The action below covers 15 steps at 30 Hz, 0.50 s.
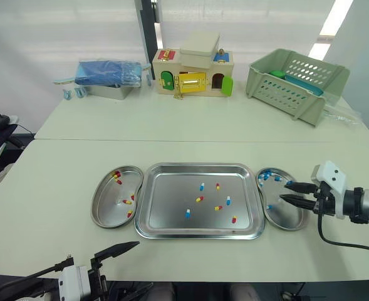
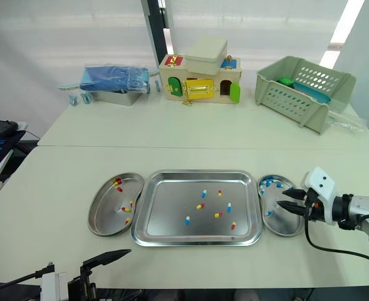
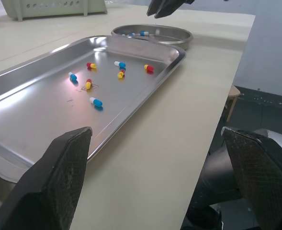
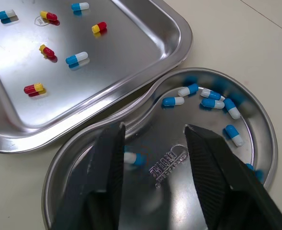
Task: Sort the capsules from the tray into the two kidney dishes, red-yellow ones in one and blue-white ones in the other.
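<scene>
Halfway, we reckon
Seven capsules (image 1: pixel 199 199) left in tray (image 1: pixel 165 207), kidney dishes (image 1: pixel 106 207) both started; left gripper (image 3: pixel 155 132), right gripper (image 1: pixel 284 190) open, empty.

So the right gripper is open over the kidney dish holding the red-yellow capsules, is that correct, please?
Not quite: the kidney dish under the open right gripper holds blue-white capsules, not red-yellow ones. The right wrist view shows this; the rest of your statement stands.

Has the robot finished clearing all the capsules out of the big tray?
No, seven capsules lie loose in the tray, four red-yellow and three blue-white.
</scene>
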{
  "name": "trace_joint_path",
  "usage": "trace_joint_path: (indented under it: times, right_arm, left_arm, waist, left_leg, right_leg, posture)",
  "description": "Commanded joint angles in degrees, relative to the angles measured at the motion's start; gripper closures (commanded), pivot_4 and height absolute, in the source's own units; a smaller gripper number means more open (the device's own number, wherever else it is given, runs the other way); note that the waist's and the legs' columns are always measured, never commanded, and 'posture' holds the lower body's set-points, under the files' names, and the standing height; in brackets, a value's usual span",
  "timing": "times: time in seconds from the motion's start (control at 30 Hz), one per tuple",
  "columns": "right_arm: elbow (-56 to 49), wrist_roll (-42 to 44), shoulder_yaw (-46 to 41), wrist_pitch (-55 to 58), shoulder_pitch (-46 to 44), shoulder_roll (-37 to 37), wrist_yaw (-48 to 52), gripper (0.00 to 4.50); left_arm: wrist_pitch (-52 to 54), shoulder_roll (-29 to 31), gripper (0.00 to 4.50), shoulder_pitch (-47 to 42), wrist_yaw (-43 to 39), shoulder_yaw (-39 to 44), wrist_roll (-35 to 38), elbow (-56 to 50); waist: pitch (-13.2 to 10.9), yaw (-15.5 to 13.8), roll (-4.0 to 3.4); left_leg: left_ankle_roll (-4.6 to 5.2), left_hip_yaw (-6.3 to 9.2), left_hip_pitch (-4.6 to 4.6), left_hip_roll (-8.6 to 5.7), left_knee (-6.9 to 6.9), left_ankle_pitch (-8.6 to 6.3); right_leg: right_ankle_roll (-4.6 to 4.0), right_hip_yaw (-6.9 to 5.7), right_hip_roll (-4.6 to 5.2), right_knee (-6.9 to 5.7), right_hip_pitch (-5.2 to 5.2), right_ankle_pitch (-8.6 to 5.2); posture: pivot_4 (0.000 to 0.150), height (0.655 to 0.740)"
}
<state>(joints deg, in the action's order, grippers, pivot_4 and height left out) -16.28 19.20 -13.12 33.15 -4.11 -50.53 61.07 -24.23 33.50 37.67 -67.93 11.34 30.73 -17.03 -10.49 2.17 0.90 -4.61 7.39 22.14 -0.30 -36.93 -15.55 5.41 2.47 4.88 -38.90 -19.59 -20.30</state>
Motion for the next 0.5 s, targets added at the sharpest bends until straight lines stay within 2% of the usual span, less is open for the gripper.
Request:
trace_joint_path:
  times: [0.03, 0.17, 0.5]
  right_arm:
    - [-0.18, 0.90, -0.44, -0.89, -0.57, -1.01, -0.33, 1.25]
    - [-0.08, 1.66, -1.17, -0.60, -0.46, -1.62, 0.08, 0.03]
    - [4.88, 7.40, -16.36, -0.44, 7.15, -4.96, 4.03, 0.03]
  left_arm:
    - [-0.20, -0.61, 0.00, 0.65, 0.71, 0.77, 0.56, -0.10]
    - [-0.19, -0.86, 0.00, 0.71, 1.02, 0.66, 0.38, 0.09]
    - [1.04, -2.31, 0.00, 1.63, 5.08, 2.89, 0.26, -0.17]
  waist:
    - [0.00, -0.01, 0.00]
    - [0.00, -0.02, 0.00]
    - [-0.02, -0.46, 0.04]
  left_leg:
    - [0.00, 0.00, -0.01, 0.00, 0.00, 0.00]
    - [0.00, -0.01, -0.01, 0.00, 0.00, 0.00]
    - [0.00, 0.00, -0.03, -0.01, 0.00, 0.00]
  right_leg:
    - [0.00, 0.00, 0.00, 0.00, 0.01, 0.00]
    - [0.00, 0.00, 0.00, 0.00, 0.01, 0.00]
    - [0.00, -0.02, 0.03, 0.06, 0.09, 0.00]
  posture:
    - [0.150, 0.7400]
    - [0.150, 0.7400]
    - [0.150, 0.7400]
